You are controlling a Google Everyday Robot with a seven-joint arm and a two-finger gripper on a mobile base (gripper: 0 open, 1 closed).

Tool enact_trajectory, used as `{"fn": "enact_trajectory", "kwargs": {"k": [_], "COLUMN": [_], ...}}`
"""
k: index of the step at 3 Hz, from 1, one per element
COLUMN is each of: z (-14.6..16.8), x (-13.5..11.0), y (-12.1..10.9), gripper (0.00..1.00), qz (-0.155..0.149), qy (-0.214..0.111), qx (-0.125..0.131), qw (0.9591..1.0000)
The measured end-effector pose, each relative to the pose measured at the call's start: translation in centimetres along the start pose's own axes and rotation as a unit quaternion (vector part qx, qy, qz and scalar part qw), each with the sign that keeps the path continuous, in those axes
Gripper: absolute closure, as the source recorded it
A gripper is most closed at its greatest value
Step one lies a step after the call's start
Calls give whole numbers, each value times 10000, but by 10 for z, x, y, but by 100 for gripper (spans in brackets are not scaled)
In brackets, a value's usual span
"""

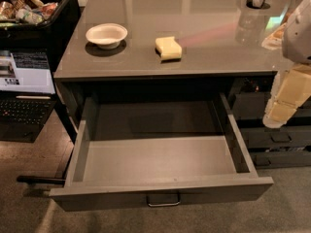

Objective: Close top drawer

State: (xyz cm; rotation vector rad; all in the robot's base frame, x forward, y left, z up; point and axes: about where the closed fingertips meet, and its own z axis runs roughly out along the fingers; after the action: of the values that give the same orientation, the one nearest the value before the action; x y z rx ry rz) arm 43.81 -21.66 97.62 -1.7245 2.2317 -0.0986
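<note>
One wide-open top drawer [204, 191], jaws off its right edge

Pincer [279, 111] far right; arm [299, 38] cut by edge

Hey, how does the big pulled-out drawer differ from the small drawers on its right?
The top drawer is pulled far out, its inside open to view; the narrow drawers are shut. The top drawer is much wider; the narrow drawers are short and stacked. Both are dark grey with small metal handles. The gripper hangs at the right, in front of the narrow drawers, apart from the top drawer.
</note>
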Motion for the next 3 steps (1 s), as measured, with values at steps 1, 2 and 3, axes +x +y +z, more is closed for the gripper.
{"fn": "enact_trajectory", "kwargs": {"k": [1,2,3], "z": [3,32,57], "x": [1,17,30], "y": [1,7,13], "gripper": [0,0,0], "qz": [-18,22,83], "qy": [-51,-280,-471], "qx": [11,-133,-238], "qw": [10000,9995,9986]}}
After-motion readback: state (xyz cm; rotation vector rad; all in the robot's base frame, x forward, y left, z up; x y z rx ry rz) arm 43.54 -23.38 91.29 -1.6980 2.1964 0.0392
